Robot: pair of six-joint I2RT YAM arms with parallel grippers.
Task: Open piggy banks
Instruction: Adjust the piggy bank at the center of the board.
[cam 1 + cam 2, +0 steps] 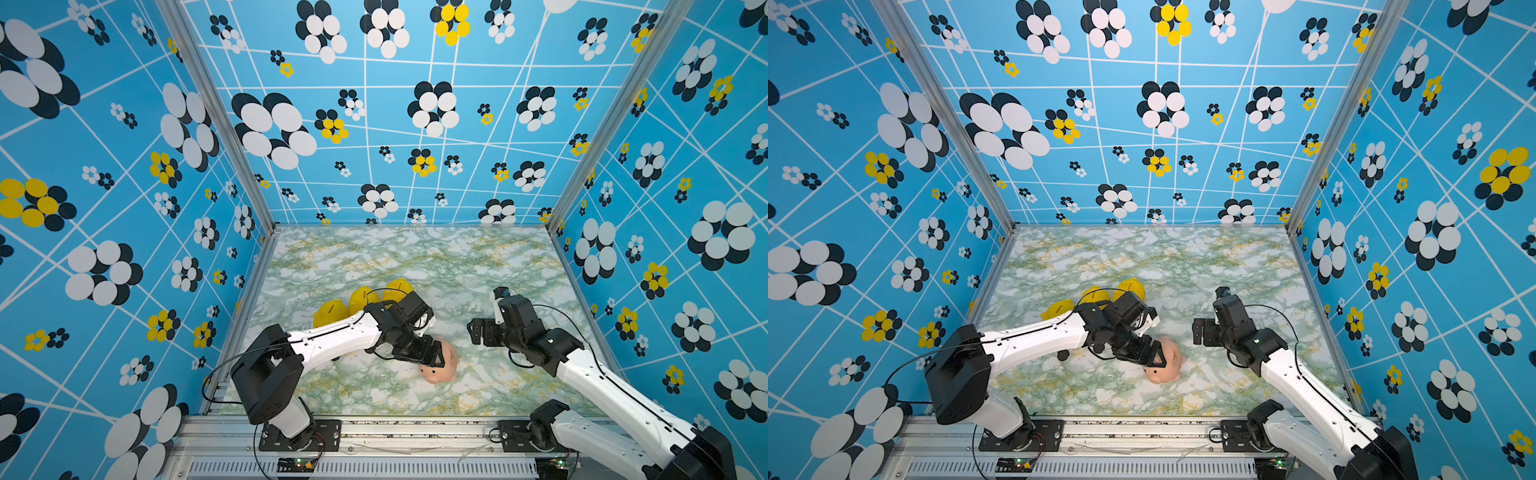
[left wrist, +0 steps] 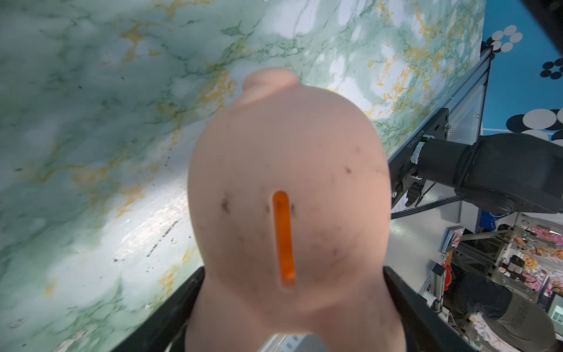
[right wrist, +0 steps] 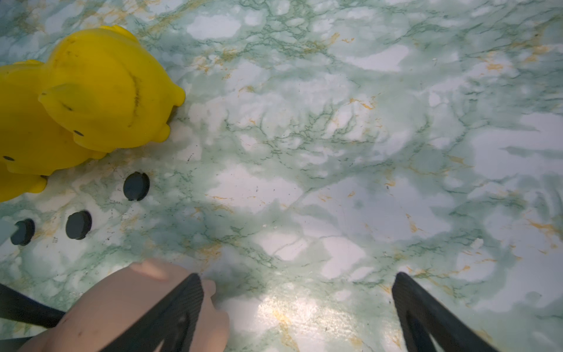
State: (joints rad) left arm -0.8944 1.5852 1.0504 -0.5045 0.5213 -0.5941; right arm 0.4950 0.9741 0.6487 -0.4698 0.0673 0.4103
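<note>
The left jaws grip the pink piggy bank point(image 1: 449, 369). Right of it, the right jaws stand open and empty. Behind it, 3 yellow piggy banks point(image 1: 362, 297).

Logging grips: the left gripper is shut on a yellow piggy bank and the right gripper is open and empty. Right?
Wrong colour: the left gripper is shut on the pink piggy bank, as the left wrist view shows. The right gripper is open and empty.

The left arm point(image 1: 332, 334) and right arm point(image 1: 615, 392) have white shells, black joints and thin black cables.
</note>
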